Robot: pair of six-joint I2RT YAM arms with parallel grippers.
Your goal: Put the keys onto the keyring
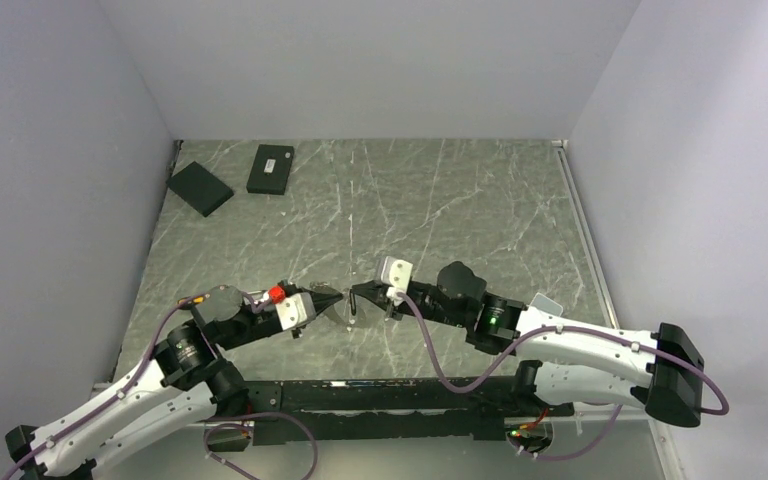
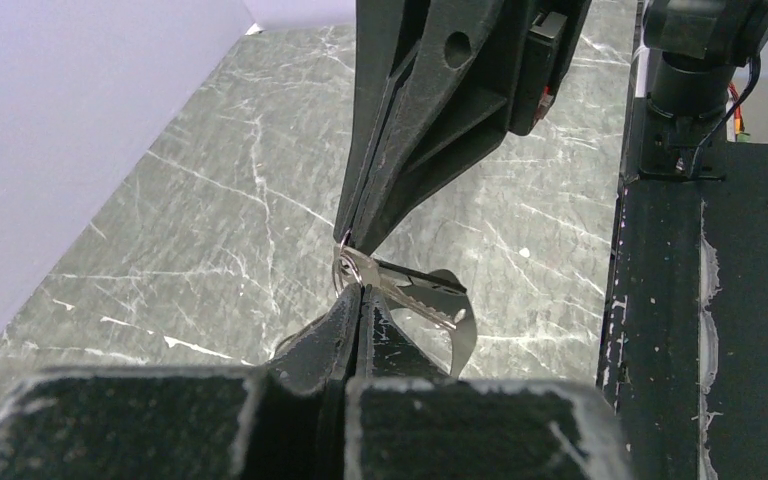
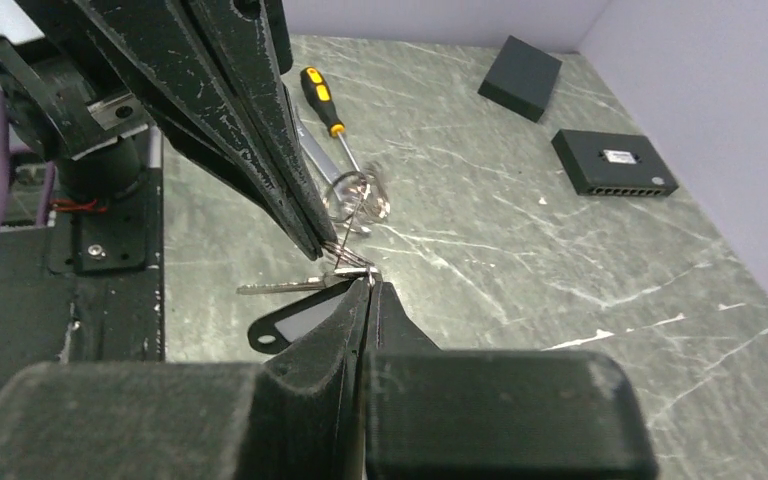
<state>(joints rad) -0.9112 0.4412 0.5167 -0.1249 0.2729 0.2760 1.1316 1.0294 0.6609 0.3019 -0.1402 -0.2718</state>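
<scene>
My left gripper [image 1: 328, 300] and right gripper [image 1: 356, 296] meet tip to tip above the table's middle front, both shut. Between the tips sits a small silver keyring [image 2: 344, 266]. A silver key [image 2: 415, 293] with a black tag [image 2: 463, 325] hangs from it toward the near edge. In the left wrist view my left gripper [image 2: 361, 290] pinches just below the ring. In the right wrist view my right gripper [image 3: 368, 280] pinches at the key's head; the key [image 3: 278, 287] and tag [image 3: 293, 322] point left. More wire loops [image 3: 357, 195] show blurred beyond the left fingers [image 3: 260, 130].
A yellow-and-black screwdriver [image 3: 321, 100] lies on the table under the left arm. Two black boxes [image 1: 200, 187] [image 1: 271, 168] sit at the far left corner. White walls close in the grey marbled table [image 1: 460, 220] on three sides.
</scene>
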